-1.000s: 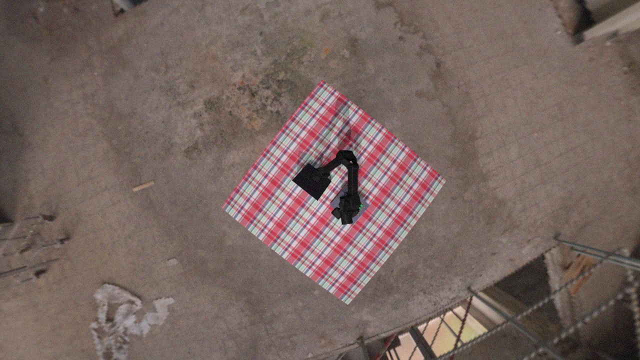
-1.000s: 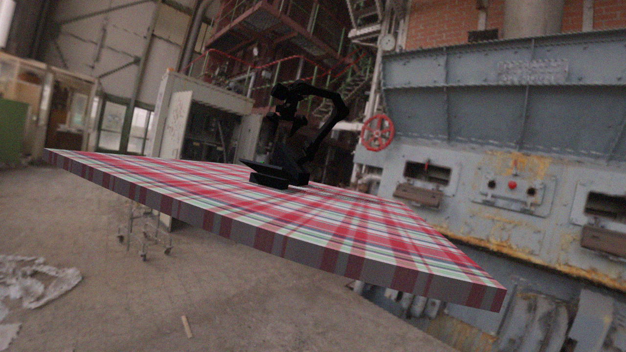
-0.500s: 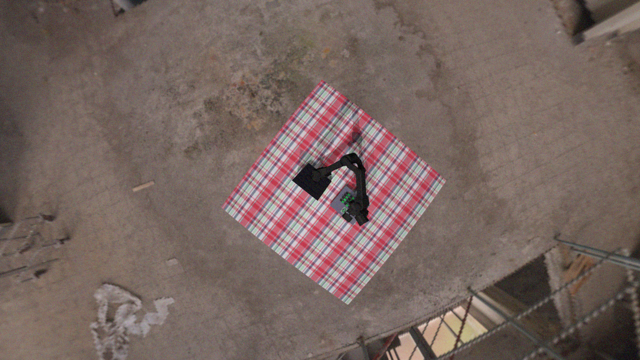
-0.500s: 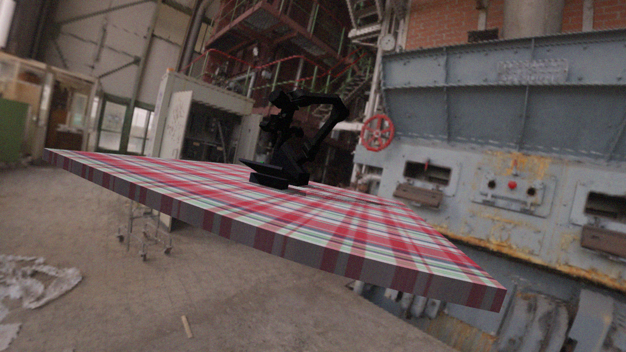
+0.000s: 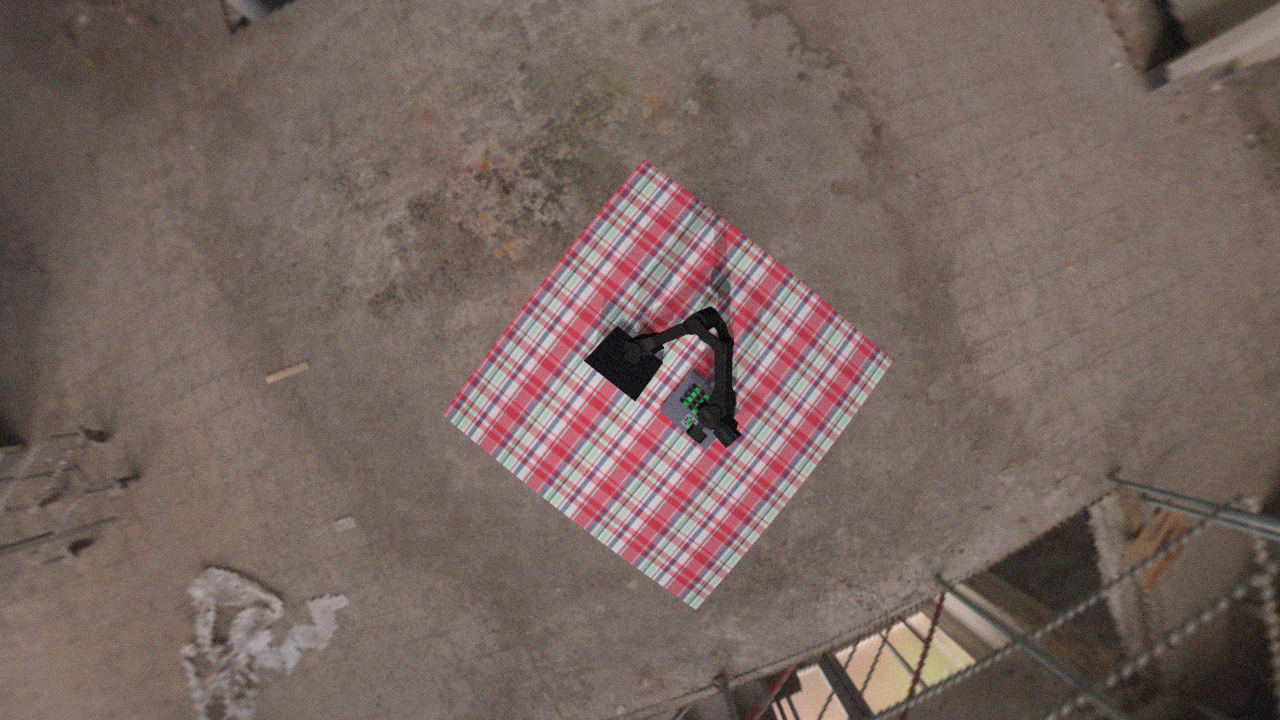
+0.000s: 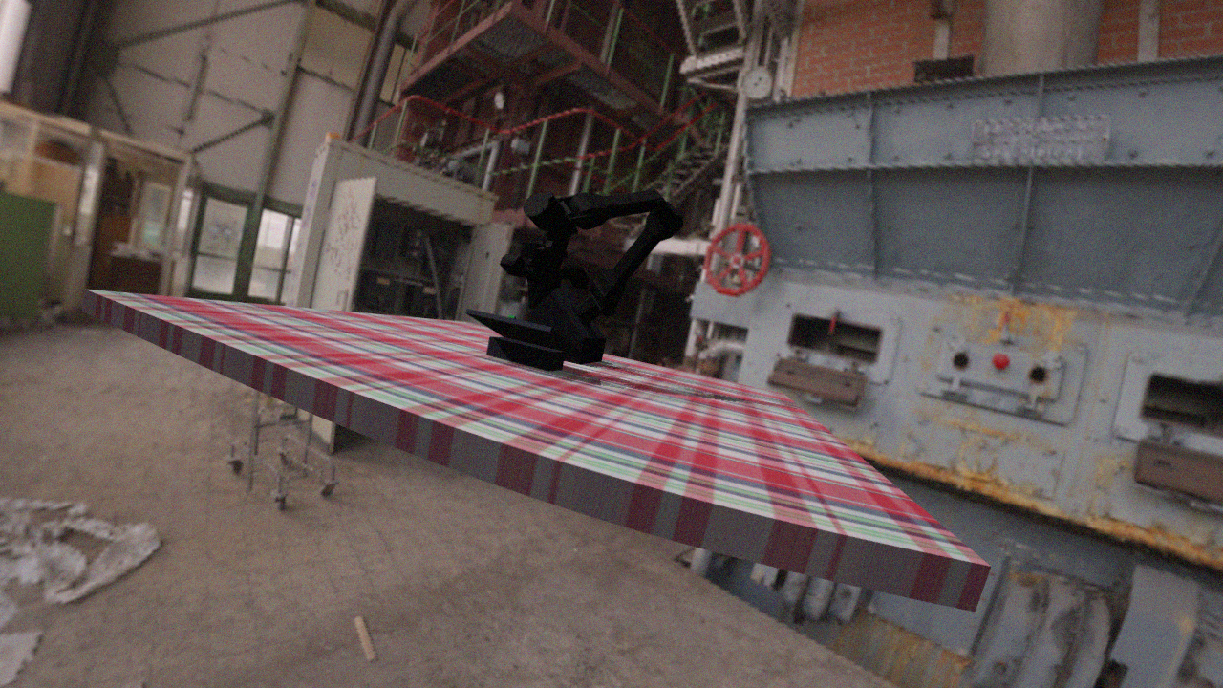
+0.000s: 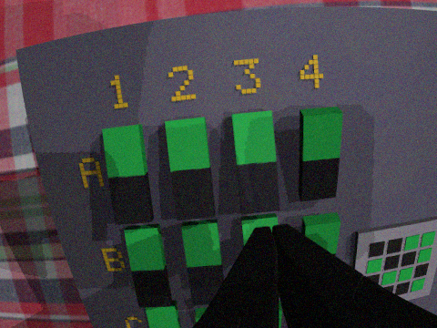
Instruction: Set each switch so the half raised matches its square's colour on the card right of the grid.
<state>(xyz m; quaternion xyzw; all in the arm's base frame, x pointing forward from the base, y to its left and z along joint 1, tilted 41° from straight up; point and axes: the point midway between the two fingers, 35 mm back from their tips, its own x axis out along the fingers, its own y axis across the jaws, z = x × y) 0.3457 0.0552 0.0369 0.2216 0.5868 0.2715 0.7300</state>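
Note:
The grey switch panel (image 7: 387,59) (image 5: 676,404) shows rows A and B in the wrist view. Switches A1 (image 7: 125,150), A2 (image 7: 188,145) and A3 (image 7: 253,138) look alike, with bright green halves. A4 (image 7: 320,134) has a darker green half and tilts differently. B1 (image 7: 144,250) and B2 (image 7: 201,243) show darker green. My gripper (image 7: 271,240) is shut and empty, its tips over B3 (image 7: 259,224) in view; contact cannot be told. It partly hides B4 (image 7: 322,230) and row C. The card (image 7: 361,241) reads dark, dark, green, green in its far row.
The panel lies on a red-and-white plaid table top (image 5: 572,447) (image 6: 598,453). The black arm base (image 5: 622,362) (image 6: 523,352) stands beside it. The arm (image 5: 723,362) (image 6: 611,204) arches over toward the panel. Row D is out of the wrist view.

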